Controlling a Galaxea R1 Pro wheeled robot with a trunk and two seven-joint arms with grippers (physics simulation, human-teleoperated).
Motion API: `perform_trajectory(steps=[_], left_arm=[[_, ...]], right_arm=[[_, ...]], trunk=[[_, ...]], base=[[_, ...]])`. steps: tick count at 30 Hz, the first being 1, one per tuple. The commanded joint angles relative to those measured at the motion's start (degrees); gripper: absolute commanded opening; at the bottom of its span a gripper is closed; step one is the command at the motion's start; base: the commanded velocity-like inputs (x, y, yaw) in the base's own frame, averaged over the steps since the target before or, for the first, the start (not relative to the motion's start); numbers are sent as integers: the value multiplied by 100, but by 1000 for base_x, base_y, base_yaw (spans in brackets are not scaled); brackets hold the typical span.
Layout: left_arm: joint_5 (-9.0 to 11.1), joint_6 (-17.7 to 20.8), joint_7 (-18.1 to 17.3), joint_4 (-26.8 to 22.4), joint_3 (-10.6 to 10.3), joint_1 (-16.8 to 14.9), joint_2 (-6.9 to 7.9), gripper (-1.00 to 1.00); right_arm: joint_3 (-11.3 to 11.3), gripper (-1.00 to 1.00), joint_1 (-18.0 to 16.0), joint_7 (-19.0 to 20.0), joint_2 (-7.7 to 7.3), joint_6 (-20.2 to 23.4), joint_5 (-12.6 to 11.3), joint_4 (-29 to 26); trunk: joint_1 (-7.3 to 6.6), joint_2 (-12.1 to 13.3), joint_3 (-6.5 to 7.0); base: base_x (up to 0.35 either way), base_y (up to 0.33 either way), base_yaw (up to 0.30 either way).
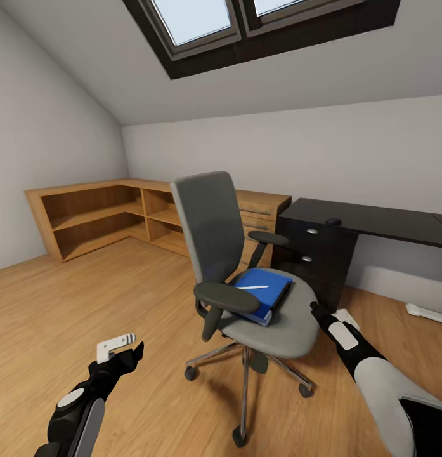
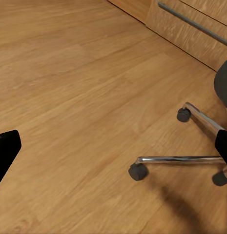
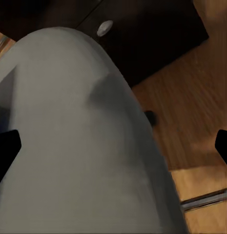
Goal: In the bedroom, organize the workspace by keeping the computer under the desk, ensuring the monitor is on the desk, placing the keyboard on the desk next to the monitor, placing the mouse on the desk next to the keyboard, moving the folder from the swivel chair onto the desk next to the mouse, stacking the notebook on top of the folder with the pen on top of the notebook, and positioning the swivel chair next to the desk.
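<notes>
So the swivel chair point(image 1: 246, 279) sits dead center, with the folder point(image 1: 264, 293) lying on its seat and the pen point(image 1: 253, 287) resting on top. The desk point(image 1: 366, 222) is off at 2 o'clock. Right gripper point(image 1: 317, 311) hovers at the seat's edge, fingers spread wide, holding nothing. Left gripper point(image 1: 133, 350) at 8 o'clock hangs over bare floor point(image 2: 69, 97), also wide open and empty.

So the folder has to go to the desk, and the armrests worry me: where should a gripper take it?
Probably the folder's front corner, which juts past the stack toward the seat's front. Come from the front, between the armrests; the right gripper is nearest. The pen lies loose on top.
</notes>
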Motion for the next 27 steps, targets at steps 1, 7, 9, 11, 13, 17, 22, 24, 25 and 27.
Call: perform_trajectory(steps=[1, 7, 9, 11, 13, 17, 22, 24, 25, 27], left_arm=[[62, 28, 36, -8, 3, -3, -3, 100], [62, 27, 30, -9, 3, -3, -3, 100], [62, 24, 30, -9, 3, -3, -3, 100], [62, 25, 31, -10, 3, -3, -3, 100], [62, 27, 32, -11, 3, -3, -3, 100], [62, 27, 31, -12, 3, -3, -3, 100], [62, 25, 30, -12, 3, -3, -3, 100], [62, 26, 30, -13, 3, -3, -3, 100], [62, 26, 30, -13, 3, -3, -3, 100], [62, 25, 29, -14, 3, -3, -3, 100]], right_arm=[[-8, 100, 0, -24, -5, 30, -39, -14], [-8, 100, 0, -21, -18, 30, -39, -5], [-8, 100, 0, -21, -18, 30, -39, -1], [-8, 100, 0, -21, -16, 30, -39, 4], [-8, 100, 0, -21, -13, 30, -39, 13], [-8, 100, 0, -26, -3, 30, -45, 21], [-1, 100, 0, -28, 18, 34, -62, 29], [-1, 100, 0, -29, 19, 36, -63, 30], [0, 100, 0, -29, 21, 37, -64, 30], [0, 100, 0, -29, 22, 37, -64, 33]], trunk=[[-1, -3, -6], [-1, -3, -6], [-1, -3, -6], [-1, -3, -6], [-1, -3, -6], [-1, -3, -6], [-1, -3, -6], [-1, -3, -6], [-1, -3, -6], [-1, -3, -6]], base=[[0, 0, -77], [0, 0, -222], [0, 0, -260], [-32, 0, -264], [-157, 0, -238], [-266, 0, -110], [-162, 0, -20], [-29, 0, -3], [-21, 0, -2], [-15, 0, -2]])
